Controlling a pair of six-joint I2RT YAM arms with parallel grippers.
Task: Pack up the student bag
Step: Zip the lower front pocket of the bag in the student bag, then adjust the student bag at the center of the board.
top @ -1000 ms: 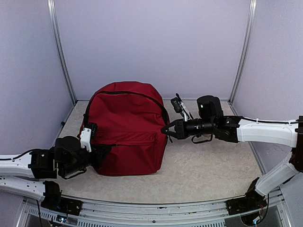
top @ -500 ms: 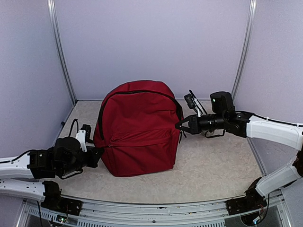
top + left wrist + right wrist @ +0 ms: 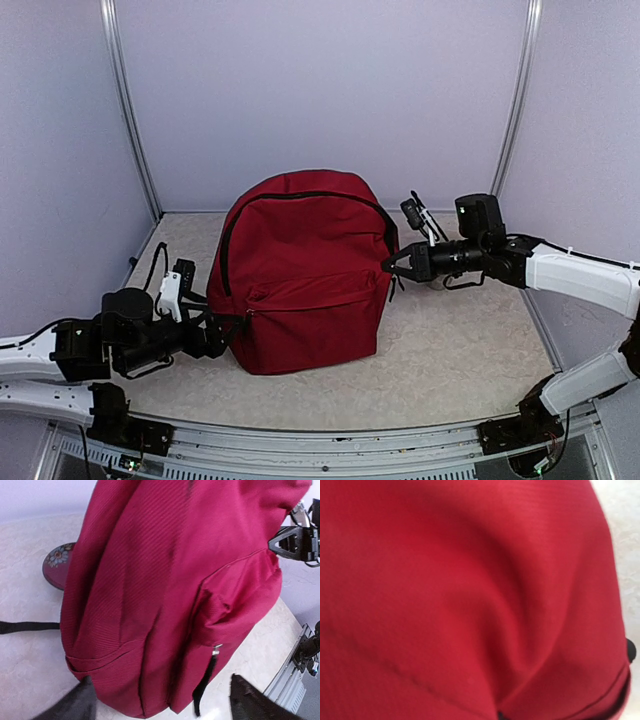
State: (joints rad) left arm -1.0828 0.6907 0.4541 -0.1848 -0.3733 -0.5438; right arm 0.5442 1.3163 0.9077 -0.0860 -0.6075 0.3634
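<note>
A dark red bag (image 3: 305, 270) stands upright in the middle of the counter (image 3: 460, 350), a little toward the left edge, with its front pocket facing the near edge. The right gripper (image 3: 392, 265) reaches in from the right edge and meets the bag's right side halfway up. Its tips look pressed together on a pinch of fabric, and the right wrist view shows only red folds drawing toward one spot. The left gripper (image 3: 215, 338) is at the bag's left side, by the end of the pocket zip. Its fingers (image 3: 80, 705) are spread wide and hold nothing, with the bag just ahead of them. A small patterned disc (image 3: 56, 566) lies on the counter behind the bag, toward the back-left corner. A black strap (image 3: 25, 626) trails across the counter beside it. The pocket's zip pull (image 3: 214, 651) hangs loose. The likely risks follow from this layout. A thin pinch of cloth could slip free. A sideways pull high up could tip the soft bag over onto the disc. The open left fingers could snag the strap. The zips look shut, so nothing could go in yet.
</note>
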